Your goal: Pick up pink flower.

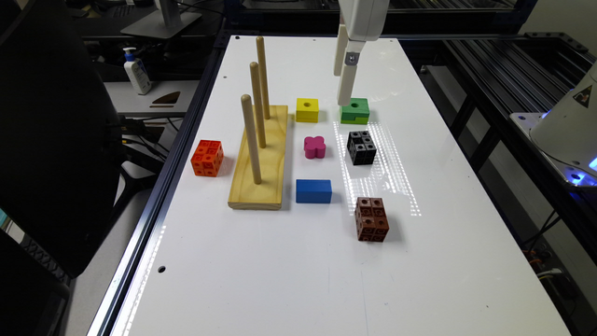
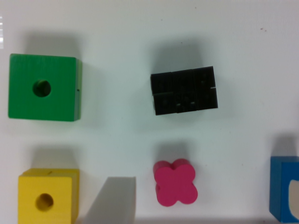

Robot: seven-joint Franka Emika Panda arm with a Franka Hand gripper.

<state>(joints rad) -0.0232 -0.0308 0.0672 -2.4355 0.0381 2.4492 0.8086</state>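
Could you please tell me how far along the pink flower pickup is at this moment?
Nothing looks done yet: the pink flower sits flat on the table, untouched. In hand: the gripper hangs raised, near the green block. Left: moving over the flower, descending, grasping, lifting.

White surface (image 1: pixel 289 280) carried eight things. Wooden peg board (image 1: pixel 259 158) with three upright pegs lay near one long edge; orange cube (image 1: pixel 207 158) sat at that edge. Yellow cube (image 1: pixel 307 110), green block (image 1: pixel 355 111), pink flower (image 1: pixel 315 147), black cube (image 1: pixel 361 147), blue block (image 1: pixel 313 191), brown block (image 1: pixel 371 219) stood apart mid-surface.
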